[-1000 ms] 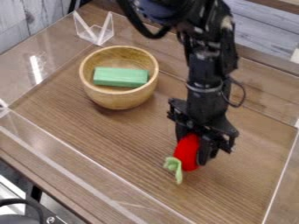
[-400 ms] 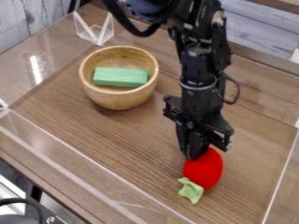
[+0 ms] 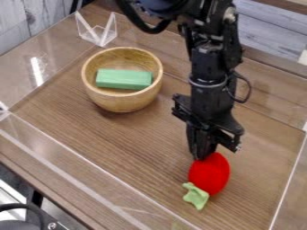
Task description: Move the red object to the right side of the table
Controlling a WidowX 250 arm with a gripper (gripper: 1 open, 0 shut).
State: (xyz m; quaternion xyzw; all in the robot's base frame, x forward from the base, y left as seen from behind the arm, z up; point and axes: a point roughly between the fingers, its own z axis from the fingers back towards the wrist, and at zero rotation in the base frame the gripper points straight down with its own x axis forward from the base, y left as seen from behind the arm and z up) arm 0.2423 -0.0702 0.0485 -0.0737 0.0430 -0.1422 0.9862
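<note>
Gripper (image 3: 207, 151) points straight down with its fingers drawn together — closed, gripping nothing, the tips just above or touching the top of the red object (image 3: 211, 172). That strawberry lies on the desk (image 3: 96, 144) near its front edge, long axis slanting, green cap toward the camera.

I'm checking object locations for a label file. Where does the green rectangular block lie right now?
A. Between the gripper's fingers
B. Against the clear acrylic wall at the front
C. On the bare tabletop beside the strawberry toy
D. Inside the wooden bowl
D. The green rectangular block lies inside the wooden bowl, well apart from the red strawberry toy that sits on the table under the gripper.
</note>
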